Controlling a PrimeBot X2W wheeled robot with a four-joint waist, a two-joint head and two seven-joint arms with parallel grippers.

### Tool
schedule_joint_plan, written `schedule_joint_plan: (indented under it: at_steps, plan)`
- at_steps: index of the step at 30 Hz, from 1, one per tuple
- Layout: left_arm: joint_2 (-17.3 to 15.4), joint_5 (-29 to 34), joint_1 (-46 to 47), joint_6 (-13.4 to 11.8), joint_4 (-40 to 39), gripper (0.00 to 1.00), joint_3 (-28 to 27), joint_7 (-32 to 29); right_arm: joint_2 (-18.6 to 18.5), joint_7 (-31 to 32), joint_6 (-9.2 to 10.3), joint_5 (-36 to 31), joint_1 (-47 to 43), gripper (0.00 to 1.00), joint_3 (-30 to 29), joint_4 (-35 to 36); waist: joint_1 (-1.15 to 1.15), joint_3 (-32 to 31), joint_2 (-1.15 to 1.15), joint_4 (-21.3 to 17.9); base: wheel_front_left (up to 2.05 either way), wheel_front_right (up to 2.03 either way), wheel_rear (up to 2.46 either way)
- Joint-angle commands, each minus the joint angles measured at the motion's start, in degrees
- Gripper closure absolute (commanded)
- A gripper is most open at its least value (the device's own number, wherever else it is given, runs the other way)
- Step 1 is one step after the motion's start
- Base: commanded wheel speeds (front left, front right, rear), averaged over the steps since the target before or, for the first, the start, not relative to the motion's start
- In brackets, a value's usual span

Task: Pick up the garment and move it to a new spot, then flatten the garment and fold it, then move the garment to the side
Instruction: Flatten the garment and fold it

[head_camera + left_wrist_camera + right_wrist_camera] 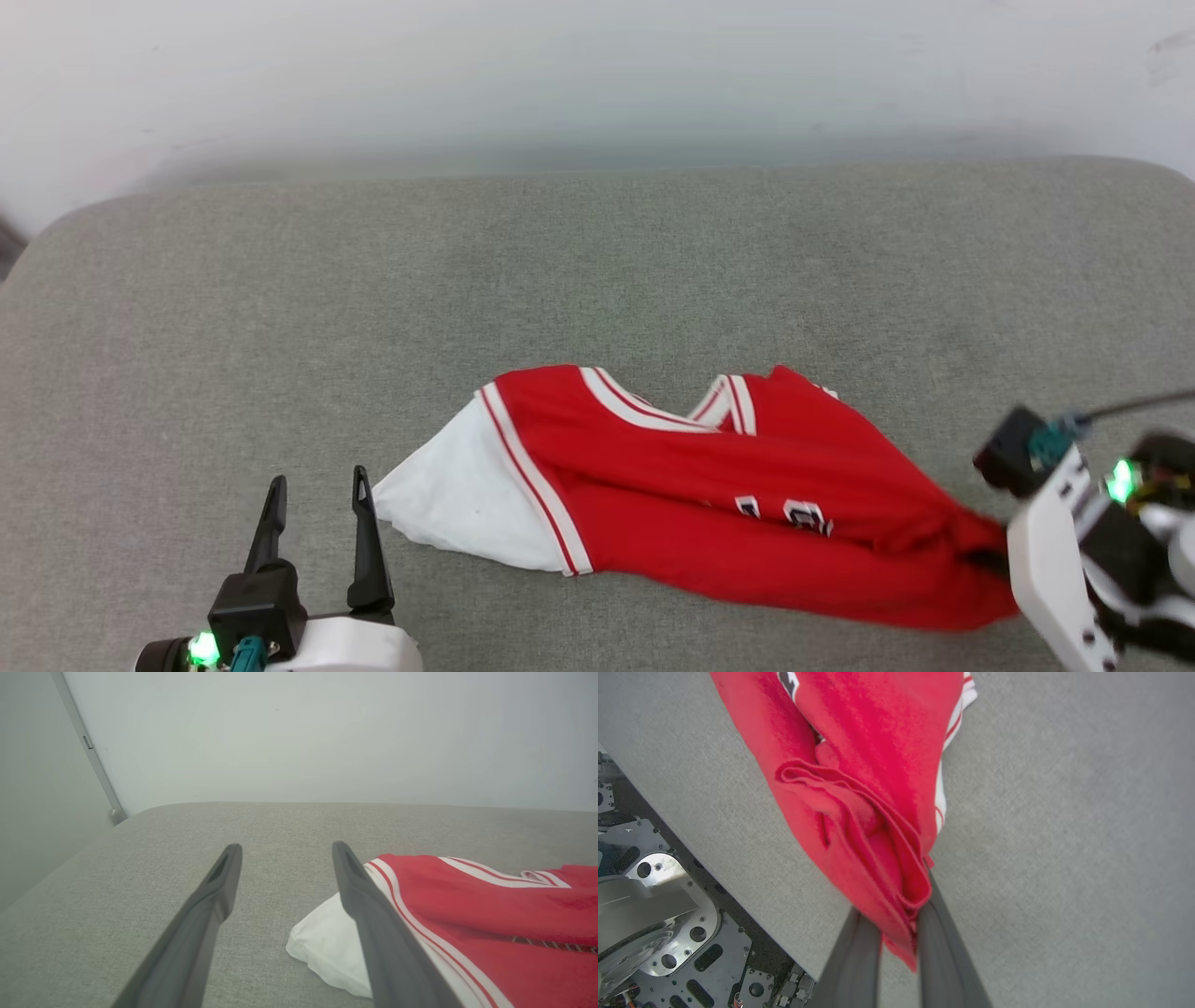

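On the cushion (597,261), the right tool (896,905) pinches the garment (747,485).

Folds in the red jersey-style T-shirt with white sleeves (747,504) swallow most of its black lettering (786,514), leaving fragments too broken to read. The right gripper (899,912) has its tips buried in bunched red cloth. The shirt runs off the left wrist view's right edge and the right wrist view's top edge.
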State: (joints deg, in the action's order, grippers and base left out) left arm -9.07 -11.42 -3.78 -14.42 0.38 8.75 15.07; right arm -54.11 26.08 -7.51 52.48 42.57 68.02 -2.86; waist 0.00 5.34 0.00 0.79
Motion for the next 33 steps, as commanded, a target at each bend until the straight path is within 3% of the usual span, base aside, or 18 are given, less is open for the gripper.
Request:
schedule_joint_plan:
  at_steps: [1, 5, 8, 9, 10, 13, 22, 28, 33]
  plan:
    - [0.25, 0.48, -0.70, 0.47, 0.12, 0.00, -0.52, 0.15, -0.51, 0.19, 0.04, 0.86, -3.98, 1.00, -0.83, -0.77, 0.00, 0.24, 0.00, -0.29, 0.00, 0.00, 0.00]
    - [0.96, 1.16, -0.08, 1.58, 0.57, 0.00, -1.01, 0.15, 0.73, -0.26, 0.04, 2.15, -12.60, 1.00, -2.64, -4.69, 0.00, 0.84, 0.00, -0.54, 0.00, 0.00, 0.00]
    - [1.26, 1.58, 0.29, 2.23, 0.81, 0.00, -1.49, 0.15, 3.67, -1.40, 0.04, 3.41, -18.00, 1.00, -4.39, -7.86, 0.00, 1.09, 0.00, -0.70, 0.00, 0.00, 0.00]
    - [1.36, 1.76, 0.33, 2.31, 0.92, 0.00, -1.63, 0.15, 4.39, -1.97, 0.03, 3.12, -18.98, 0.89, -5.21, -8.86, 0.00, 1.13, 0.00, -0.79, 0.00, 0.00, 0.00]
    - [1.43, 1.83, 0.33, 2.53, 1.06, 0.00, -1.81, 0.15, 5.35, -2.98, 0.03, 2.79, -19.85, 0.00, -6.25, -9.73, 0.00, 1.13, 0.00, -0.91, 0.00, 0.00, 0.00]
    - [1.41, 2.73, 0.16, 2.88, 1.53, 0.00, -2.01, 0.15, 6.97, -5.45, 0.06, 1.31, -20.65, 0.00, -10.03, -10.15, 0.00, 0.78, 0.00, -1.33, 0.00, 0.00, 0.00]
    - [2.25, 3.79, -1.30, 3.68, 1.54, 0.00, -2.63, 0.15, 2.91, -5.93, 0.04, -3.23, -22.50, 0.00, -25.40, -2.51, 0.00, -0.77, 0.00, -1.44, 0.00, 0.00, 0.00]
    - [3.08, 4.24, -1.27, 4.26, 1.41, 0.00, -2.64, 0.15, 1.21, -0.89, 0.04, -4.90, -22.91, 0.00, -37.23, 4.17, 0.00, -0.41, 0.00, -0.44, 0.00, 0.00, 0.00]
    - [3.50, 4.67, -0.27, 4.80, 1.35, 0.00, -2.74, 0.15, 1.62, 5.96, 0.04, -5.79, -19.84, 0.00, -42.80, 6.95, 0.00, 0.82, 0.00, 0.53, 0.00, 0.00, 0.00]
